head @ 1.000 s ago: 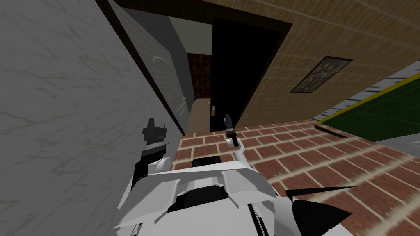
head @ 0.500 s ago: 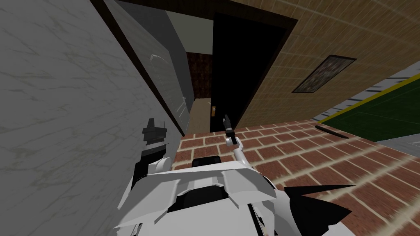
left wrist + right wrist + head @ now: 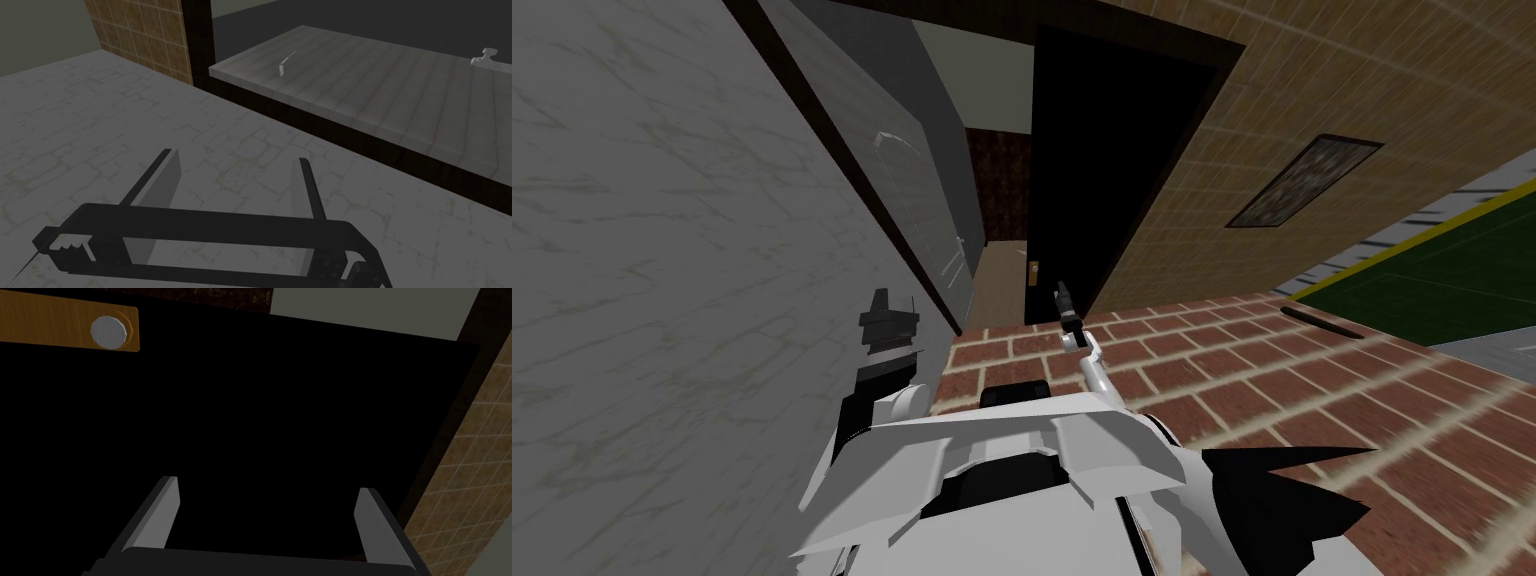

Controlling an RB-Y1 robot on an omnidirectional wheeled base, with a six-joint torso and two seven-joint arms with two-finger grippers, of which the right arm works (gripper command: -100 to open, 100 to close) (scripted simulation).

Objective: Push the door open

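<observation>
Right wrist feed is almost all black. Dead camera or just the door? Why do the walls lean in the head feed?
Right wrist view: live; the open right gripper, brown plate and grey knob are lit, so the black is the door itself. Head view: the lean is wide-angle perspective from a tilted camera, spreading the walls apart toward the top. Left wrist view: evenly dim, no glare.

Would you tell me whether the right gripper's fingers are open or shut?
Open: the fingers stand well apart before the black door, holding nothing.

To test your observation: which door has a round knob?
The black door, facing the right gripper; its knob sits on a brown plate. The grey door has a lever.
</observation>
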